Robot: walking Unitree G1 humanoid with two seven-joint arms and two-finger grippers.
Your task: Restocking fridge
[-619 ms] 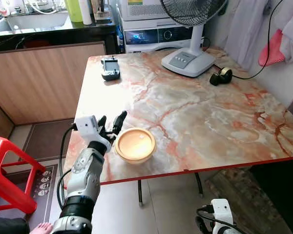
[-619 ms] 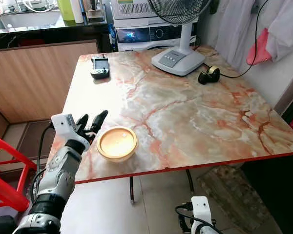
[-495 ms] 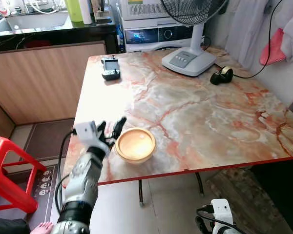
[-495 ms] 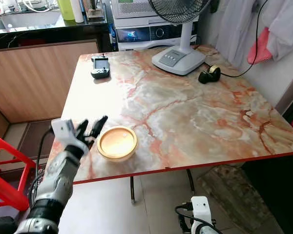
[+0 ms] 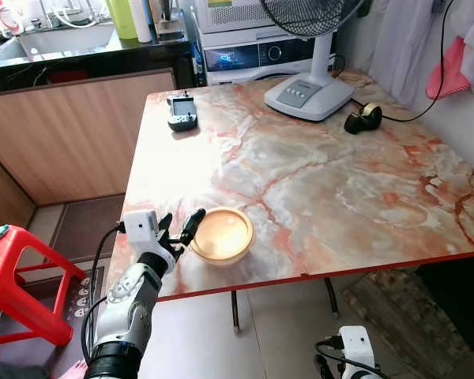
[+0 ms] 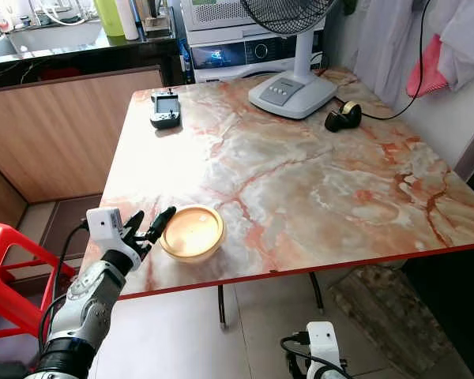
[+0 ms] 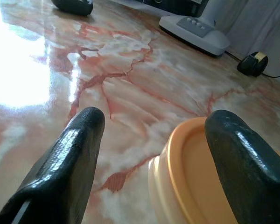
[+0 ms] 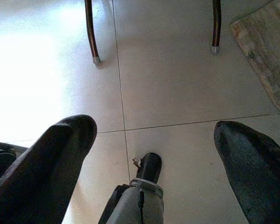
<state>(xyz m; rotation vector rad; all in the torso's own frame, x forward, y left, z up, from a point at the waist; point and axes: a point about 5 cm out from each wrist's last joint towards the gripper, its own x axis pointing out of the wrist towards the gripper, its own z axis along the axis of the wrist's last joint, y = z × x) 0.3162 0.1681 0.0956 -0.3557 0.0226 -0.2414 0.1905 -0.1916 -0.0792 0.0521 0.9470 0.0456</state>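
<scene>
Left gripper [image 5: 180, 233] spread wide, holding nothing, at the near left edge of the marble table [image 5: 340, 181]. Just beyond its fingertips, slightly rightward: lidded orange container [image 5: 222, 234], probably not yet touched, rim entering the gap in the wrist view. Nearer by far than the right gripper [image 8: 154, 154], splayed, idle over floor. Farther back: handheld controller [image 5: 180, 110], fan base [image 5: 312, 95].
</scene>
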